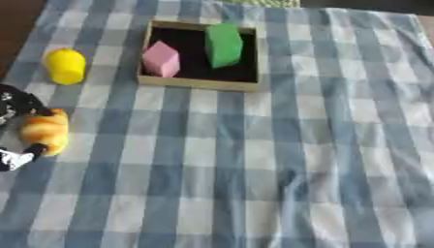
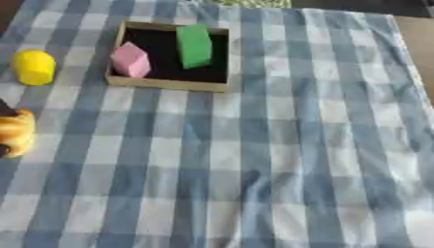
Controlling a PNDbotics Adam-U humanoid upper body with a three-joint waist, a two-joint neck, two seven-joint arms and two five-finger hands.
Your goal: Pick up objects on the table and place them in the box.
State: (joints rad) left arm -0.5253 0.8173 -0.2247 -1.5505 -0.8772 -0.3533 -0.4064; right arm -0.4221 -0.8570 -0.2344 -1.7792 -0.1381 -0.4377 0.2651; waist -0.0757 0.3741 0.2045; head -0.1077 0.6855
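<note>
Bread (image 1: 47,133), a golden-orange croissant-like piece, lies at the left edge of the checked cloth (image 1: 280,160), and the left hand (image 1: 15,128) has its dark fingers curled round it from the edge side, one above and one below. The piece has not left the cloth. The right hand shows in neither view.

Toward the far edge stands the box (image 1: 197,83), a shallow wooden tray with a black floor. A pink block (image 1: 161,59) rests in its left part, leaning against the left wall, and a green block (image 1: 224,44) stands in the right part toward the far wall. The middle of the floor shows bare. A yellow piece (image 1: 64,66), rounded and upright, sits on the cloth near the far left corner, just left of the box and apart from it.

Judging from this, two things are already in, two are out, and the step in hand is the grasp on the bread. The next move calls for lifting it clear of the cloth, carrying it away from the edge toward the box, passing the yellow piece without knocking it, and lowering it into the bare middle part, clear of both blocks.
</note>
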